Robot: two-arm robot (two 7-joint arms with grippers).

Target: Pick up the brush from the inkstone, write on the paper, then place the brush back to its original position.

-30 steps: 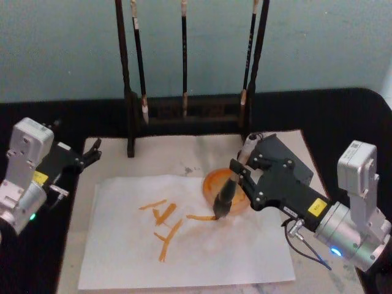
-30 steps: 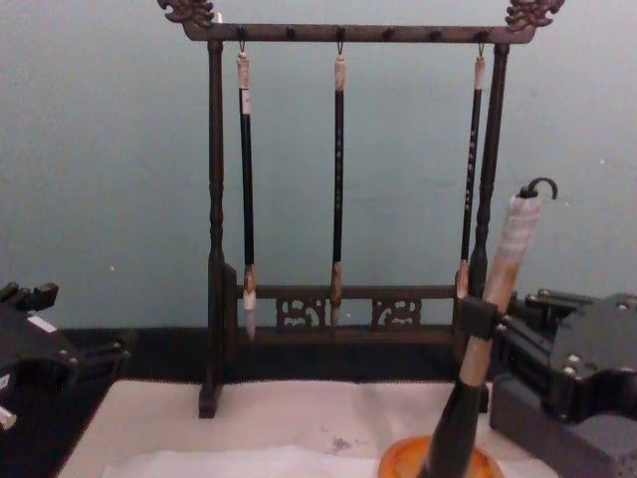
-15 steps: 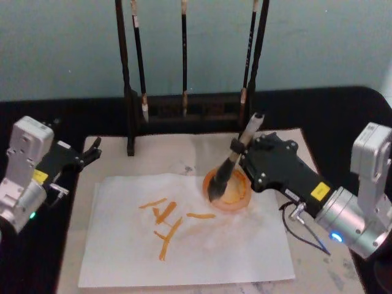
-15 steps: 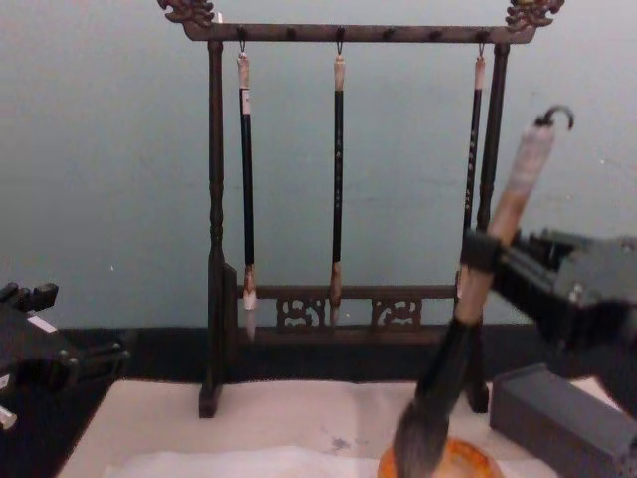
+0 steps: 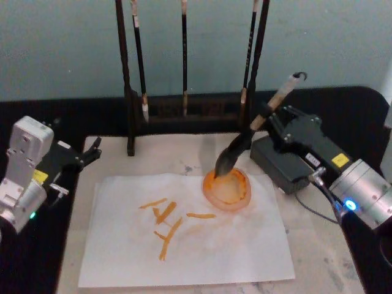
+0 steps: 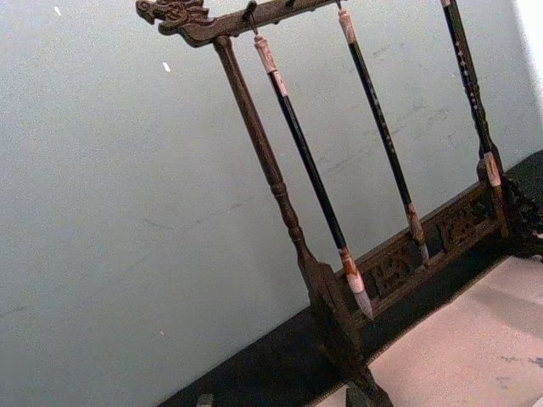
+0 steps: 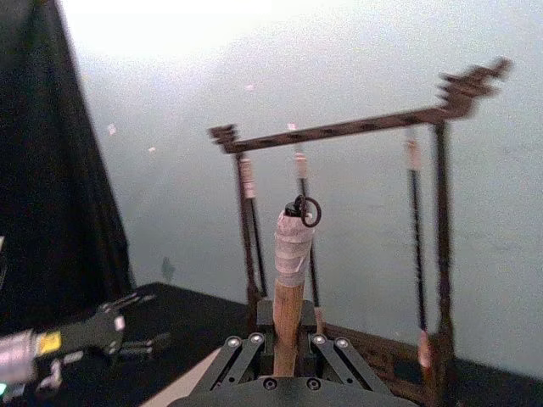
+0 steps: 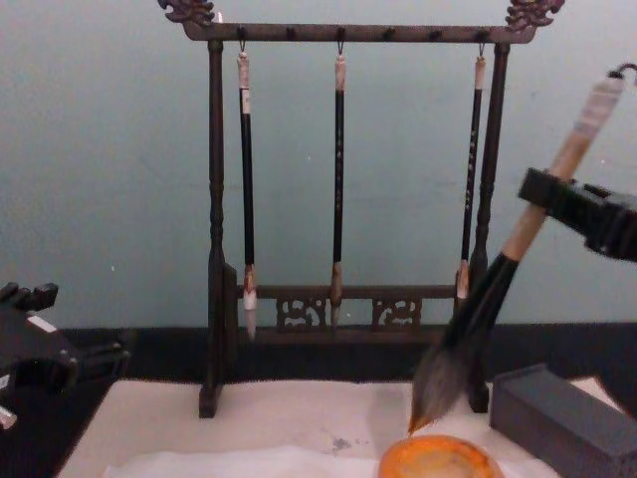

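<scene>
The brush [image 5: 257, 131], a thick tan-handled one with a black ferrule and a grey tuft, hangs tilted with its tuft just over the far rim of an orange dish [image 5: 227, 188]. My right gripper [image 5: 271, 120] is shut on the handle; the right wrist view shows the handle [image 7: 288, 288] rising between the fingers. From the chest the brush [image 8: 488, 299] slants up to the right gripper [image 8: 545, 195]. The white paper [image 5: 202, 251] carries orange strokes. A dark grey block [image 5: 278, 164], apparently the inkstone, lies under the right arm. My left gripper [image 5: 93, 152] rests open at the mat's left edge.
A dark wooden stand [image 5: 184, 116] with three slim hanging brushes stands behind the beige mat [image 5: 165, 156]; in the chest view the stand [image 8: 214, 219] rises close behind the orange dish [image 8: 438, 460] and the block [image 8: 562, 418]. Black cloth surrounds the mat.
The right gripper lifted the brush off the paper and carried it back and to the right; the tuft went from the paper to above the dish's far rim. The left arm stayed still.
</scene>
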